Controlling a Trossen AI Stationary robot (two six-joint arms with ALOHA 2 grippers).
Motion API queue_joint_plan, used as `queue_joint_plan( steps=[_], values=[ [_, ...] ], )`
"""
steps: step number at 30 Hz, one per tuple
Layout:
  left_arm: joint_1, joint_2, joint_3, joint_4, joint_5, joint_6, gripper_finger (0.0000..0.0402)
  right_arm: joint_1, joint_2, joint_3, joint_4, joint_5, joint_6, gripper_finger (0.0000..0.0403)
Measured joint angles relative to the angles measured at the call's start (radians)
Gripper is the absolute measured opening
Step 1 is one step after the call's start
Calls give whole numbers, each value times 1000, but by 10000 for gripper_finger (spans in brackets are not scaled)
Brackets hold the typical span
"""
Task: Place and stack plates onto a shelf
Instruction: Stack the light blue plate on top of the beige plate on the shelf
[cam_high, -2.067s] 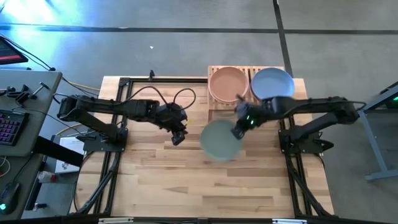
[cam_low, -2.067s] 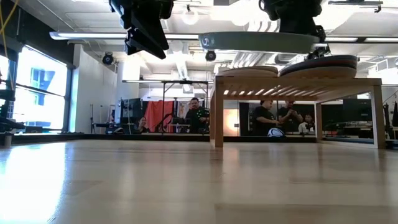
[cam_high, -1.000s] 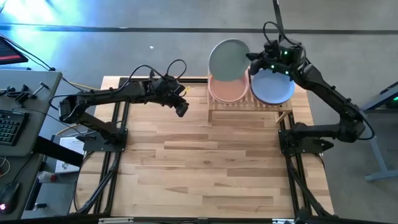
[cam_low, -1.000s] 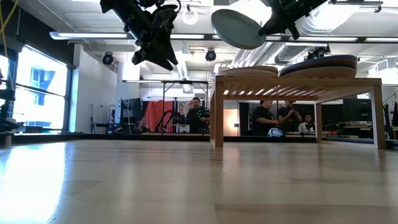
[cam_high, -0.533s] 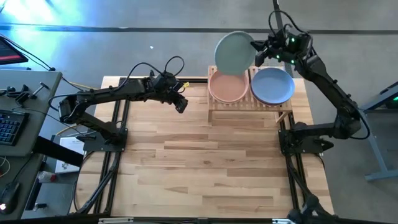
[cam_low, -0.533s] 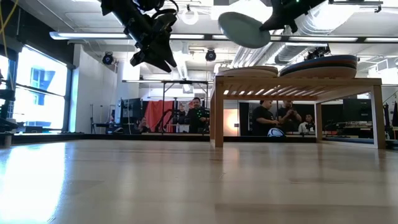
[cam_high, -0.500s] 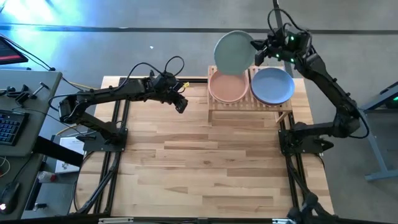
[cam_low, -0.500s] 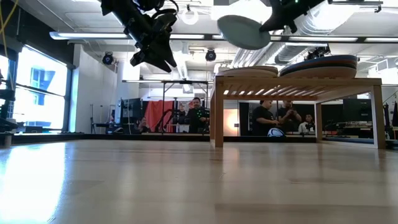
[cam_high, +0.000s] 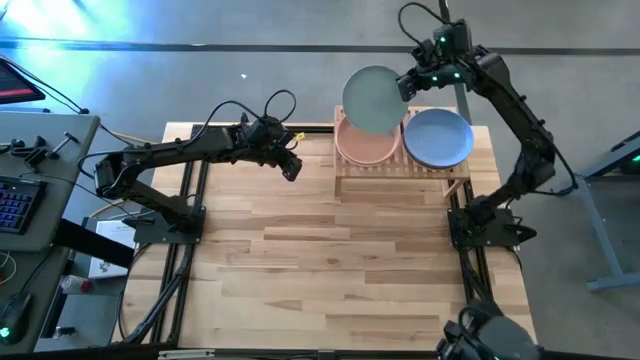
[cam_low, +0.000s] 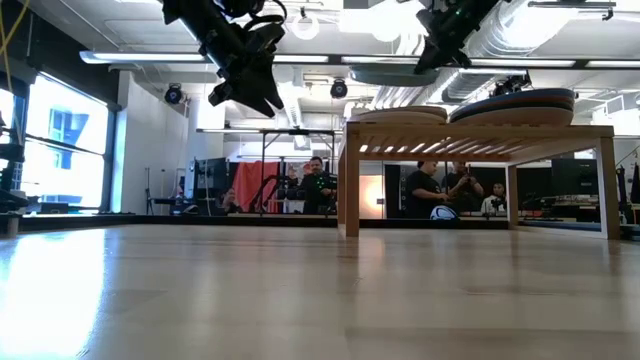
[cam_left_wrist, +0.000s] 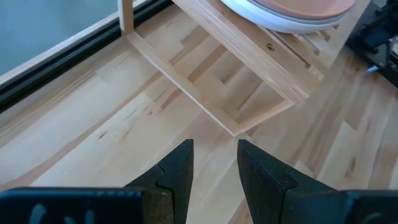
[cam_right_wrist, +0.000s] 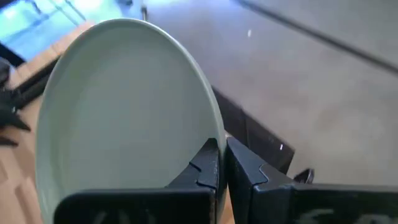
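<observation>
Your right gripper (cam_high: 405, 84) has its jaws pinched on the rim of the mint plate (cam_high: 372, 98), with only the plate's edge between them in the right wrist view (cam_right_wrist: 219, 163). The plate (cam_right_wrist: 124, 118) extends away from those jaws and hangs in the air above the salmon plate (cam_high: 365, 147), overlapping its far part in the high view; in the low view the mint plate (cam_low: 392, 75) sits roughly level and clear of what lies below it. The shelf (cam_high: 345, 185) holds two loads side by side: the salmon plate under your carried one, and the light blue plate (cam_high: 438, 138) on the side nearer the right arm's base. In the low view the salmon plate (cam_low: 398, 115) and the blue one (cam_low: 512, 105) both rest on the slatted top of the shelf (cam_low: 478, 133), which stands on the worktop (cam_high: 300, 260). Your left gripper (cam_high: 291, 170) waits above the worktop, off to the side of the shelf, jaws parted a narrow gap and empty (cam_left_wrist: 214, 163); ahead of them lie the shelf's corner (cam_left_wrist: 273, 93) and the salmon plate (cam_left_wrist: 292, 12).
</observation>
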Motion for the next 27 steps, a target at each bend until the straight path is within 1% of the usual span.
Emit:
queue_joint_plan(
  steps=[5, 13, 27],
  values=[
    [0, 0, 0, 0, -12, 0, 113, 16, 64, 16, -89, -8, -5, 0],
    [0, 0, 0, 0, -13, 0, 113, 47, 117, 17, -181, -10, -19, 0],
    [0, 0, 0, -1, -14, 0, 113, 112, 129, 11, -217, -3, -2, 0]
  ],
)
